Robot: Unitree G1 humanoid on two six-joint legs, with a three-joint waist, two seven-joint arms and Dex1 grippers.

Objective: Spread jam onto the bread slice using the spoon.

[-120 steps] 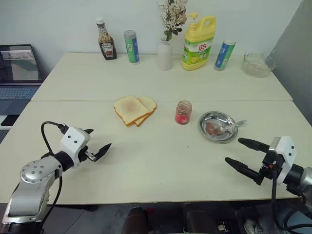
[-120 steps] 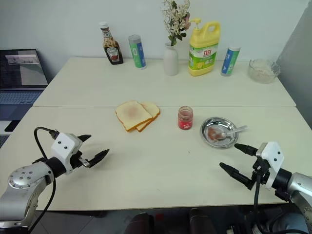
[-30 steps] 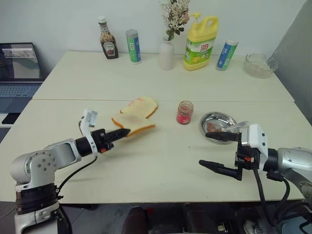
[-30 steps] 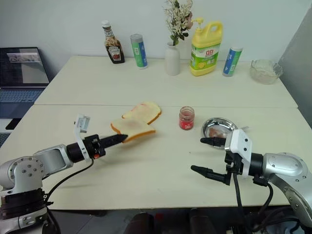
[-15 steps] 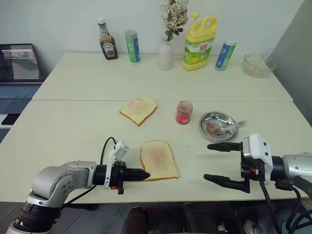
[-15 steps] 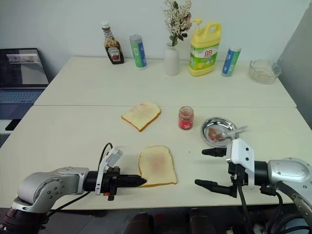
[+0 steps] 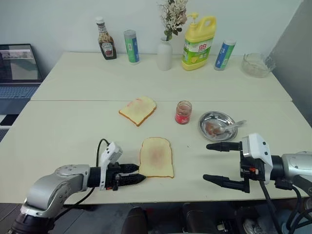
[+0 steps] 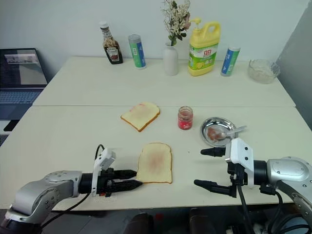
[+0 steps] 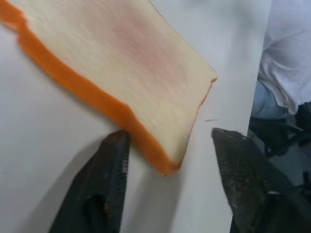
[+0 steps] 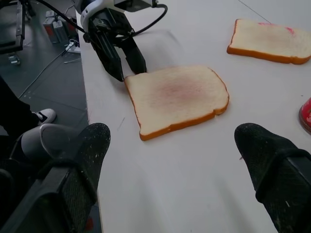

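Bread slice (image 7: pixel 156 157) is laid flat near the table's front edge, nearer than the jam (image 7: pixel 183 112); long axis front-to-back, domed end away. No label text is legible. Left gripper (image 7: pixel 135 174) fingers are parted at its corner; right gripper (image 7: pixel 212 162) is spread wide, empty.

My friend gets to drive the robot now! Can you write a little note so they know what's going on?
Left gripper: open, at the near corner of the bread slice, not holding it.
Right gripper: open, holding nothing, above the table's near edge.
Bread slice lies flat near the front with a pinkish smear in its middle. Jam jar stands behind it. Spoon rests in the metal dish.
Left to do: pick up the spoon, scoop jam, spread it on the bread slice.
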